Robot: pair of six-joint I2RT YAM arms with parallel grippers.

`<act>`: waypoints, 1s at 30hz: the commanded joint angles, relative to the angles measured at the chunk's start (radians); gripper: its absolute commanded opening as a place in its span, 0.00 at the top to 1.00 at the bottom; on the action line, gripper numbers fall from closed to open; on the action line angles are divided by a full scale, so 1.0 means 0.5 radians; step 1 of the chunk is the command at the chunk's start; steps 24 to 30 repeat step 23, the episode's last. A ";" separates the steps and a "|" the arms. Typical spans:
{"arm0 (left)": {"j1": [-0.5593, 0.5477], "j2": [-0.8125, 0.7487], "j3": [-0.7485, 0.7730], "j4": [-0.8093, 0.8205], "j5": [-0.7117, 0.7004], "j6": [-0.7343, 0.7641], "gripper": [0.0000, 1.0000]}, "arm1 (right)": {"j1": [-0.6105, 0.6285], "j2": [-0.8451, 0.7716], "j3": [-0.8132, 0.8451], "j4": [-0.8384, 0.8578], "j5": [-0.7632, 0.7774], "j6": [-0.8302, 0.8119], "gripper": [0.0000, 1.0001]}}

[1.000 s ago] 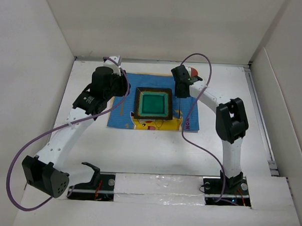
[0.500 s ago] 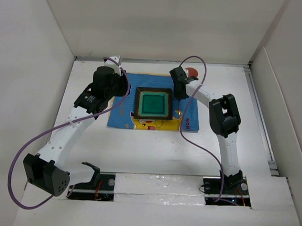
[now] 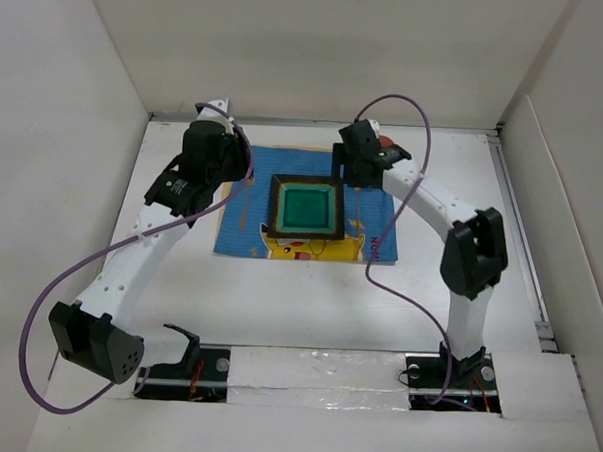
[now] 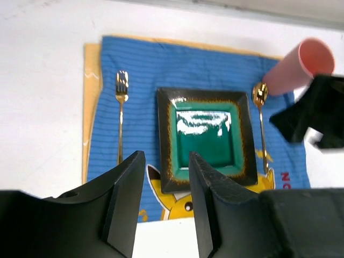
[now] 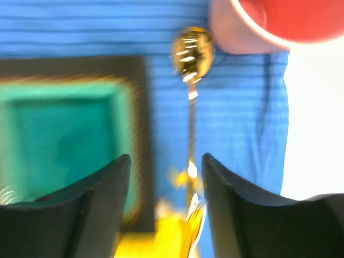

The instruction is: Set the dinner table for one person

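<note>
**Top external view.** The dinner table [image 3: 298, 306] is the white surface that fills the walled enclosure. A blue placemat [image 3: 243, 238] lies at its far middle, and a square green plate [image 3: 305, 208] sits in the centre of the placemat. The left arm [image 3: 140, 249] reaches over the placemat's far left corner. The right arm [image 3: 433, 197] reaches over its far right edge, beside a red cup [image 3: 387, 143]. You cannot read either finger state from this view.

**Left wrist view.** The left gripper [image 4: 166, 158] hangs high over the placemat's far left corner. Its fingers are spread and nothing is between them. A gold fork [image 4: 120, 134] lies on the placemat to the left of the plate, tines pointing far. A gold spoon [image 4: 263, 134] lies to the right of the plate, bowl pointing far. The cup stands just beyond the spoon's bowl.

**Right wrist view.** This view is blurred. The right gripper [image 5: 166, 158] is over the spoon with its fingers spread apart. The spoon's handle runs along the gap below them, and the fingers are not pinching it.
</note>
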 commanded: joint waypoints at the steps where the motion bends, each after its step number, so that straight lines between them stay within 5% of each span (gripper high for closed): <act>1: 0.023 -0.022 0.221 -0.009 -0.101 -0.046 0.64 | 0.154 -0.488 -0.040 -0.045 0.054 0.068 0.01; 8: 0.023 -0.096 0.427 -0.006 -0.250 -0.141 0.63 | 0.277 -1.237 -0.123 0.016 0.005 0.151 0.00; 12: 0.023 -0.212 0.657 -0.046 -0.701 -0.074 0.52 | 0.158 -1.758 -0.236 0.289 0.180 0.188 0.00; 17: 0.045 -0.485 0.725 0.123 -0.886 0.034 0.44 | -0.139 -2.276 -0.454 0.461 0.312 0.219 0.00; 30: 0.045 -0.608 0.547 0.084 -0.892 -0.006 0.43 | -0.333 -2.284 -0.513 0.360 0.199 0.280 0.00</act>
